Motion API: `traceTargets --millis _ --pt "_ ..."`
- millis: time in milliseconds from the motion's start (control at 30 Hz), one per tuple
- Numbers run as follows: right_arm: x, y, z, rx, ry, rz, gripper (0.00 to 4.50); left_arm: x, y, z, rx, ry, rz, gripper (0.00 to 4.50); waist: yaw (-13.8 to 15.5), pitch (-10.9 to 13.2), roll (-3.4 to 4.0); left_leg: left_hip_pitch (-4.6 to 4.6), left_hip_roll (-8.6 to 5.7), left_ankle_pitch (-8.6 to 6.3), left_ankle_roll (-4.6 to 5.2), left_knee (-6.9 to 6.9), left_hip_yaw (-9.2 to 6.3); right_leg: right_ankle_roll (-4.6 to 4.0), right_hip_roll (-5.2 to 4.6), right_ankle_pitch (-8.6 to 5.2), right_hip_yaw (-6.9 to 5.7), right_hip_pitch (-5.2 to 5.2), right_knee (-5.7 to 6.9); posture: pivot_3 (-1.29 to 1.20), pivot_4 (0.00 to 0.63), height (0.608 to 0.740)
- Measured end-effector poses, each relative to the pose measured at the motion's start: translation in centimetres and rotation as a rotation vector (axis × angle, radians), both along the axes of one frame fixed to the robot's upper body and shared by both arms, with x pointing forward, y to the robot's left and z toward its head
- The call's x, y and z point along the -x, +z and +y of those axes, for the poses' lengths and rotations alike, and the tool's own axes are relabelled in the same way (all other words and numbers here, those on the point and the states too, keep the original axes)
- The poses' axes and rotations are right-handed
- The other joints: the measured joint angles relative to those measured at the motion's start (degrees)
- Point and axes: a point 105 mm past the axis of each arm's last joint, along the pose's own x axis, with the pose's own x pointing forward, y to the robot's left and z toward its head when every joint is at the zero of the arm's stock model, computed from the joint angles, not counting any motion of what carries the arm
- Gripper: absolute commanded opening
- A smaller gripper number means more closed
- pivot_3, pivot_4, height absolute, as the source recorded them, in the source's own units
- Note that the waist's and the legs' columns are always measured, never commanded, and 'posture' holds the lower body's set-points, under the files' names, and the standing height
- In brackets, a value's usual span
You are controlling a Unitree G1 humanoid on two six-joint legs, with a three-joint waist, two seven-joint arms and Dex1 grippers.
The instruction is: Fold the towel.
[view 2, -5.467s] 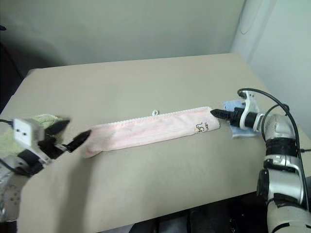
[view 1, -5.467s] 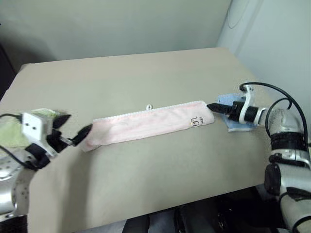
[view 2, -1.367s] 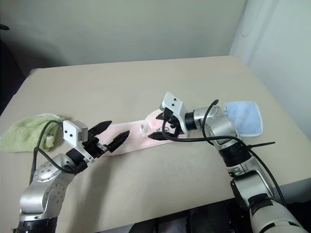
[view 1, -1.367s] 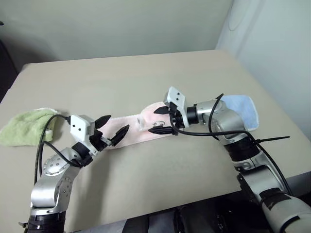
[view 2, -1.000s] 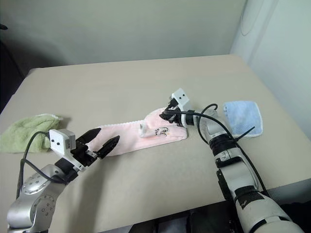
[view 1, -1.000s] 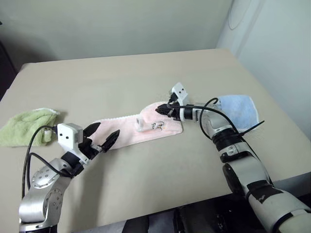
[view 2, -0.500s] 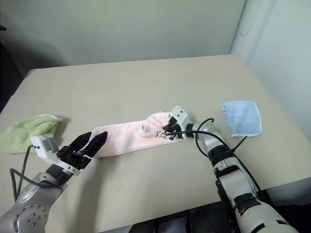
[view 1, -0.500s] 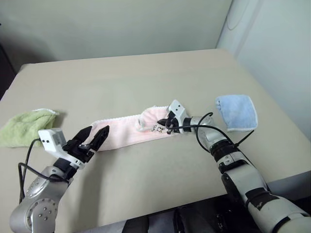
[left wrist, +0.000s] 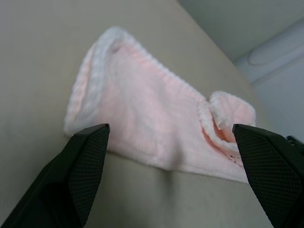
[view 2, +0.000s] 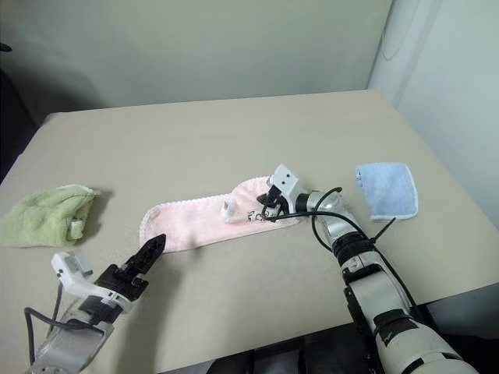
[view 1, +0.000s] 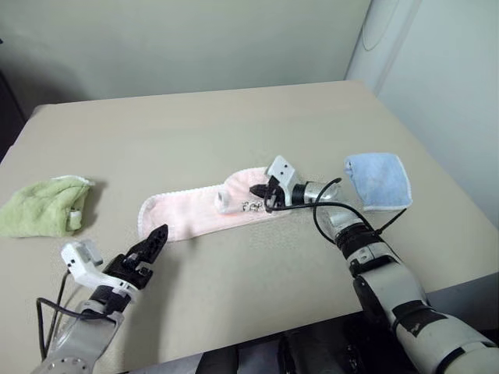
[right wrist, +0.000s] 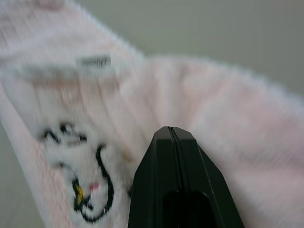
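Observation:
The pale pink towel point(view 1: 195, 218) lies as a strip across the middle of the table. Its right end is folded back over itself, with the dark logo point(view 1: 251, 206) facing up on the fold. My right gripper point(view 1: 257, 191) is shut, its tips resting over the folded end beside the logo point(right wrist: 80, 190); no cloth shows between the fingers point(right wrist: 173, 156). My left gripper point(view 1: 154, 240) hangs low, in front of the towel's left end point(left wrist: 90, 95) and apart from it. Its two fingers point(left wrist: 80, 161) stand wide open with nothing between them.
A crumpled light green cloth point(view 1: 39, 206) lies at the table's left edge. A folded light blue cloth point(view 1: 378, 179) lies to the right, near the right edge. A black cable loops off my right forearm point(view 1: 351, 210) over the table.
The towel, once stretched long, now has its right end folded over. My right gripper let go and shut above the fold. My left arm pulled back, sank and rolled, away from the towel's left end.

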Motion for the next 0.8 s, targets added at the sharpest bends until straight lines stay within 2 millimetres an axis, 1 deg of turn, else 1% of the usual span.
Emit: traceTargets --millis 67,167,233,400,600,733,767,800 --pt "0.0 1.6 0.0 -0.026 0.010 -0.044 0.02 -0.2 0.0 -0.3 0.064 0.023 0.023 4.50 0.02 0.00 0.00 0.01 0.00 0.00 -0.01 0.01 0.00 0.00 0.01 0.00 0.00 0.01 0.00 0.00 0.150 0.740" --pt "-0.1 3.2 0.0 -0.058 0.014 -0.081 0.02 -0.5 -0.2 -0.8 0.118 0.041 0.069 4.50 0.02 0.00 0.00 0.02 0.00 0.01 -0.01 0.02 0.01 0.00 0.02 0.00 0.00 0.02 0.00 0.00 0.150 0.740" --pt "-0.2 3.9 -0.1 -0.071 0.009 -0.095 0.02 -0.9 -0.6 -1.1 0.135 0.056 0.117 4.50 0.02 0.00 0.01 0.02 0.00 0.05 -0.08 0.02 0.01 0.00 0.03 0.00 0.00 0.02 0.00 0.00 0.150 0.740" --pt "-0.4 4.6 -0.3 -0.096 -0.003 -0.106 0.02 -2.7 -0.9 -0.7 0.204 0.092 0.161 4.50 0.23 0.09 0.17 0.21 0.00 0.09 -0.13 0.00 0.00 0.00 0.04 0.00 0.00 0.14 0.08 0.00 0.150 0.740" --pt "-0.7 5.1 -0.6 -0.118 -0.034 -0.111 0.02 -5.5 -1.1 -0.3 0.258 0.088 0.157 4.50 1.02 0.19 0.51 1.02 -0.05 0.06 -0.01 -0.15 -0.01 -0.21 0.03 -0.12 0.00 0.89 0.07 0.00 0.150 0.740" --pt "-0.7 5.4 -0.6 -0.121 -0.039 -0.114 0.02 -6.7 -1.0 0.0 0.249 0.083 0.147 4.50 1.13 0.17 0.58 1.05 -0.08 0.06 -0.01 -0.16 0.00 -0.25 0.03 -0.15 0.00 0.93 0.06 0.00 0.150 0.740" --pt "-0.7 5.5 -0.6 -0.123 -0.042 -0.119 0.00 -6.9 -1.0 0.0 0.246 0.083 0.146 4.13 1.14 0.17 0.59 1.05 -0.09 0.06 -0.01 -0.17 0.00 -0.25 0.03 -0.15 0.00 0.93 0.05 0.00 0.150 0.740" --pt "-0.6 5.7 -0.6 -0.125 -0.043 -0.125 0.00 -6.9 -1.1 0.2 0.243 0.086 0.149 3.87 1.14 0.18 0.60 1.05 -0.09 0.07 -0.02 -0.19 0.00 -0.24 0.03 -0.16 0.00 0.92 0.04 0.00 0.150 0.740"
